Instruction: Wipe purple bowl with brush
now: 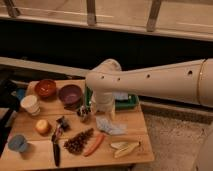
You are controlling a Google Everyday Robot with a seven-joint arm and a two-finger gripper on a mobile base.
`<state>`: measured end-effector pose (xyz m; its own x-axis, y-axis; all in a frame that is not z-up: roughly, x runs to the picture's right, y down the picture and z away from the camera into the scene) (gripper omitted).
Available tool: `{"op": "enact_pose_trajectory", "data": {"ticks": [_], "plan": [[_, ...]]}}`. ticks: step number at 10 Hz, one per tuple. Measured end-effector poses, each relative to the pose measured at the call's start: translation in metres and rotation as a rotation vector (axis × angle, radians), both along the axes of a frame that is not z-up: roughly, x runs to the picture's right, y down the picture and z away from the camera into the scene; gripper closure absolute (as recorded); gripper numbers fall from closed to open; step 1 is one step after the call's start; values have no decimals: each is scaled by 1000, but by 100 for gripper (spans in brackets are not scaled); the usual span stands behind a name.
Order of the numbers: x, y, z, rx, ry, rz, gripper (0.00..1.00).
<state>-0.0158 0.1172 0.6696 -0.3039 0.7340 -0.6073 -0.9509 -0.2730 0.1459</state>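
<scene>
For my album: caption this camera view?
Robot's end effector hangs over the wooden table beside the dull purple round bowl; slim black brush lies untouched.

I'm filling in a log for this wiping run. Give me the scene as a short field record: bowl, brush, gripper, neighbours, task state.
purple bowl: upright at the back of the table, beside the reddish-orange bowl
brush: lying at the front left, apart from the purple bowl
gripper: over the table's middle, right of the purple bowl, far from the brush
neighbours: pale cloth, carrot, apple
task state: brush not yet picked up
</scene>
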Motion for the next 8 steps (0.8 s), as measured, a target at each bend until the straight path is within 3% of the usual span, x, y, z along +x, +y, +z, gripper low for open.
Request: {"op": "enact_pose_trajectory", "data": {"ticks": [2, 8], "plan": [[-20, 1, -2, 5, -39, -27, 35], [-18, 1, 0, 12, -33, -50, 35]]}}
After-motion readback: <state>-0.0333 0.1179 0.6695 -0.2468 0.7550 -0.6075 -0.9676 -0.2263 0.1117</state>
